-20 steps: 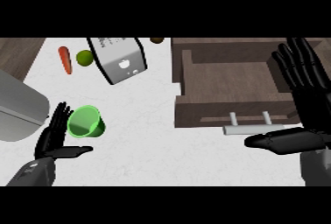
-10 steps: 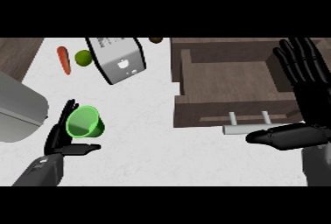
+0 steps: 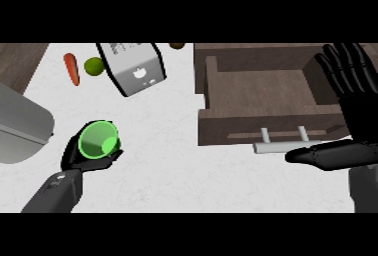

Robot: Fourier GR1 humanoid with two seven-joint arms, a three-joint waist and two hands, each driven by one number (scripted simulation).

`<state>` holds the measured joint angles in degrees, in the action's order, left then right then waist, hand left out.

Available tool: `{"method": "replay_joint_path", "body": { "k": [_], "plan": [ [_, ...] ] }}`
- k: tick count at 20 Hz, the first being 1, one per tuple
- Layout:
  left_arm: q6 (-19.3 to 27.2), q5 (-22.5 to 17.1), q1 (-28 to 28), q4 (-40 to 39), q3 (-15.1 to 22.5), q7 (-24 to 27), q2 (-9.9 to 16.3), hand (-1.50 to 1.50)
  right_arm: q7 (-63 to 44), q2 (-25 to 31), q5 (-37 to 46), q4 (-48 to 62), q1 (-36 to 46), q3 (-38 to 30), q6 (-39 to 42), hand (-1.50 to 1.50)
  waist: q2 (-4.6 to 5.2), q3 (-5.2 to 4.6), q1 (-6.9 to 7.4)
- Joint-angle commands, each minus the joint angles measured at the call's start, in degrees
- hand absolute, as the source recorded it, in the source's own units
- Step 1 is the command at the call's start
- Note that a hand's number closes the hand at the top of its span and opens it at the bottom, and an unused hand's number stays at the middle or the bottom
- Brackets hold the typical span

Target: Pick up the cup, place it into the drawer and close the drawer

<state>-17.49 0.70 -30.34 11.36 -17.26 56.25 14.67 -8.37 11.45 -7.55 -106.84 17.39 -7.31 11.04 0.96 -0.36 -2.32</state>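
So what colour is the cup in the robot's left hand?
Bright green, inside and out. The cup shows only in the head view, held by the left hand.

— What color is the cup (image 3: 98, 140)?
— Bright green, inside and out.
— And the hand (image 3: 83, 159) around it?
— Black, on a grey arm. The other hand (image 3: 353, 85) is black too.
— The drawer (image 3: 258, 90)?
— Dark brown wood, with a pale silver handle (image 3: 279, 146).
— The counter (image 3: 170, 170)?
— White, with faint grey speckles.
— Those little things at the top?
— An orange-red carrot (image 3: 71, 68) and a yellow-green round fruit (image 3: 94, 65).
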Motion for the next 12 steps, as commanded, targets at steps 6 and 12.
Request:
{"method": "replay_joint_path", "body": {
  "k": [6, 12],
  "plan": [
    [19.23, -0.77, 0.66, 2.85, -3.46, 11.98, -3.64, 1.50, 0.81, -0.03, 0.25, -0.54, -1.25, 0.11, 0.36, -1.50, -0.26, 0.11, 0.34],
    [15.77, -4.82, -0.28, 5.60, -6.92, 15.10, -7.85, 1.50, 1.60, 1.25, -1.44, -0.22, -1.94, -2.36, 1.28, -1.50, -0.64, 0.21, 0.97]
  ]
}}
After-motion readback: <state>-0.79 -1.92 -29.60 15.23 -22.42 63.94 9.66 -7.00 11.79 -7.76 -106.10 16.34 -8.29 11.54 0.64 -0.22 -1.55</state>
